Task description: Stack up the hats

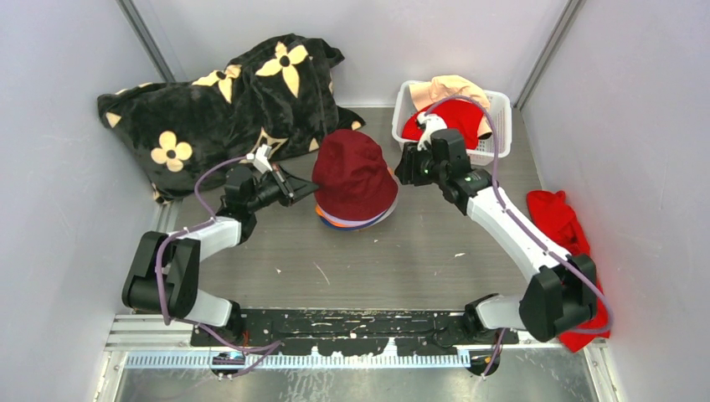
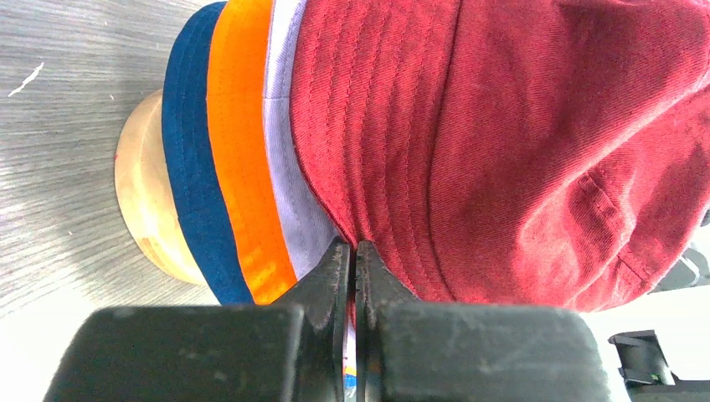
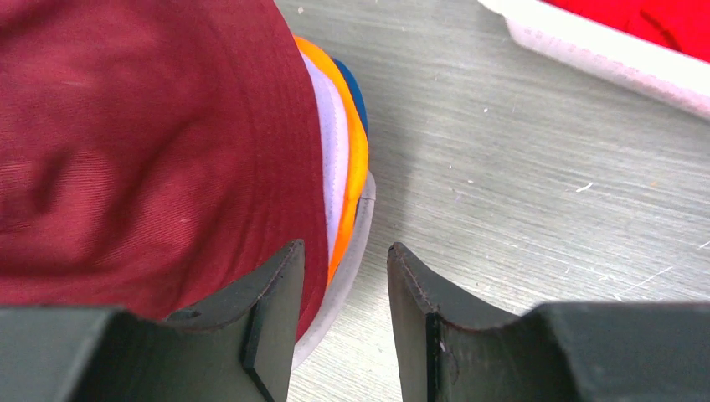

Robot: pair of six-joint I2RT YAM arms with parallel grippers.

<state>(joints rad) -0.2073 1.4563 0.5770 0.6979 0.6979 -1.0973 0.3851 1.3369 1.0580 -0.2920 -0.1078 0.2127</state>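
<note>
Left gripper (image 2: 352,251) pinches shut on brim of maroon fabric bucket hat (image 1: 353,172) topping lilac fabric hat (image 2: 289,167), orange fabric hat (image 2: 239,151) and blue fabric hat (image 2: 188,151) mid-table; right gripper (image 3: 345,260) half-open, empty, at stack's 3 o'clock; cream fabric hat (image 1: 456,88) in white plastic basket (image 1: 501,105), 1 o'clock, apparently not yet stacked.

From my remote console, I am watching the brushed grey desk (image 1: 419,251) carrying four loads. A stack of hats (image 1: 356,172), maroon one on top, is sitting near its centre. A black blanket (image 1: 226,100) with cream flowers is slumping across the far left corner, a white basket (image 1: 500,105) is standing far right, and a red cloth (image 1: 557,218) is lying crumpled along the right edge.
</note>
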